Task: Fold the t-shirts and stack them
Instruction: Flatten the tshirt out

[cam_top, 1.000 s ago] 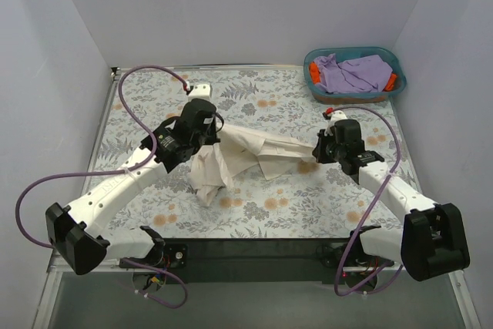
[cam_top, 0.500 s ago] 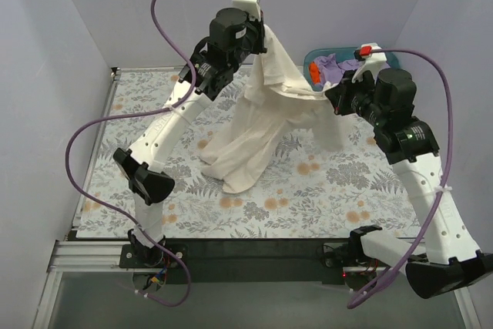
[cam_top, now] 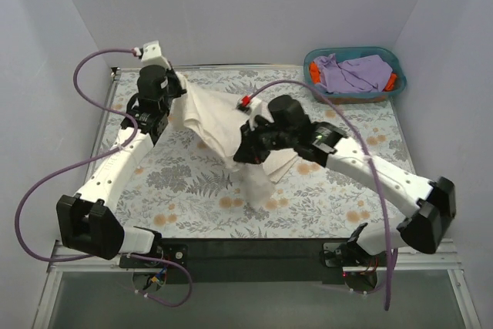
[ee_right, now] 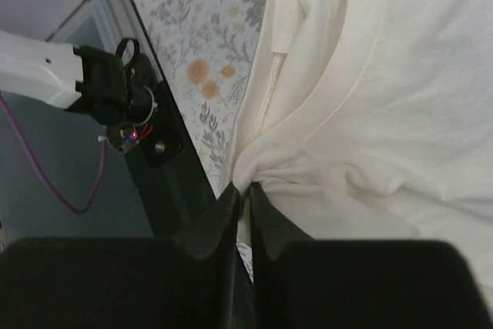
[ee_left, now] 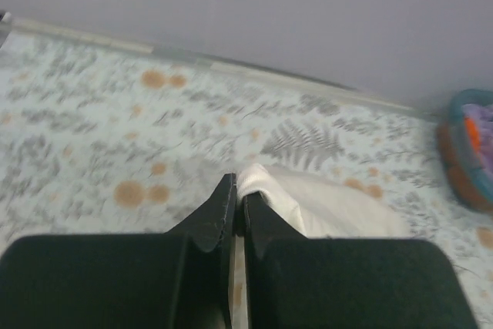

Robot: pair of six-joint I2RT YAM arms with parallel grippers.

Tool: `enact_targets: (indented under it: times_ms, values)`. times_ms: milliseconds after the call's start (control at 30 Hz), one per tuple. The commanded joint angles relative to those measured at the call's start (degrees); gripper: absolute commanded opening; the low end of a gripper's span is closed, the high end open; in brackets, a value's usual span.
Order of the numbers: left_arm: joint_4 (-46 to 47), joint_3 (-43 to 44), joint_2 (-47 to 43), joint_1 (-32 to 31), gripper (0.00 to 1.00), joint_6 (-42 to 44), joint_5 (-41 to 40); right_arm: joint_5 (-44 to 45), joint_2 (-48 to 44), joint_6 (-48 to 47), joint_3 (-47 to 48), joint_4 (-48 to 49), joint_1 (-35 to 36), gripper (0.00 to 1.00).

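The cream t-shirt [cam_top: 208, 117] hangs stretched between both grippers over the left-middle of the floral table, and its lower end [cam_top: 260, 184] droops onto the cloth. My left gripper [cam_top: 168, 86] is at the back left, shut on a rolled edge of the cream t-shirt [ee_left: 323, 206]; the pinch shows at its tips [ee_left: 239, 190]. My right gripper [cam_top: 242, 150] reaches across to the table's centre, shut on a bunched fold of the shirt [ee_right: 385, 75] at its tips [ee_right: 248, 190]. A lavender t-shirt [cam_top: 354, 73] and an orange-red garment [cam_top: 314, 73] lie in the basket.
The teal plastic basket [cam_top: 399, 67] stands at the back right corner, also at the right edge of the left wrist view [ee_left: 462, 156]. White walls close in the back and sides. The black base rail [cam_top: 246, 252] runs along the near edge.
Both arms came down from a raised hold and swung left. The cream shirt, hanging high half a second ago, now stretches lower from the back left to the centre.
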Motion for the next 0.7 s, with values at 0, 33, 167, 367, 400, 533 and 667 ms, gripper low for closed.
enact_targets:
  times_ms: [0, 33, 167, 367, 400, 533, 667]
  values:
    - [2.48, -9.02, -4.09, 6.37, 0.04, -6.80, 0.29, -0.04, 7.62, 4.63, -1.31, 8.32, 7.48, 0.18]
    - [1.87, -12.44, -4.36, 8.13, 0.13, -7.86, 0.91, -0.04, 9.73, 4.89, -0.87, 8.50, 8.45, 0.33]
    - [-1.64, -15.54, -5.32, 14.73, 0.46, -10.60, 4.60, 0.13, 16.86, 4.46, 0.54, 7.71, 10.39, 0.50]
    - [-10.34, -18.09, -13.22, 14.74, 0.74, -13.58, 8.99, 17.08, 12.32, -1.17, -3.75, 2.09, 6.02, 0.59]
    - [-11.74, -19.75, -15.94, 14.74, 0.76, -14.98, 10.65, 19.97, 11.52, -1.43, -6.29, 2.08, 4.69, 0.59]
    - [-18.07, -26.43, -23.33, 11.94, 0.76, -24.20, 19.71, 21.76, 8.52, -1.09, -13.06, 2.26, -3.91, 0.59]
    - [-20.89, -32.50, -28.44, -4.12, 0.77, -35.34, 15.09, 23.43, 7.29, -1.08, -17.65, 4.27, -11.91, 0.59]
